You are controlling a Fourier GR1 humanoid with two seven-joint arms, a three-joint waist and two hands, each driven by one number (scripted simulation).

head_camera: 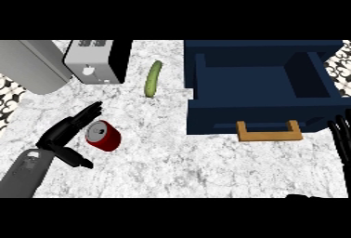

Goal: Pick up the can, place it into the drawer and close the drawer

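Note:
A red can stands upright on the marble counter at the lower left, its silver top facing up. My left hand is right beside it on the left, open, with the fingers stretched along the can's upper left side and the thumb pointing below it. The navy drawer stands pulled out at the upper right, with a tan handle on its front. My right hand shows at the right edge, open with fingers up, next to the drawer's front corner.
A green cucumber lies above the can, left of the drawer. A toaster stands at the back left beside a grey rounded appliance. Bare marble counter spreads in front of the drawer.

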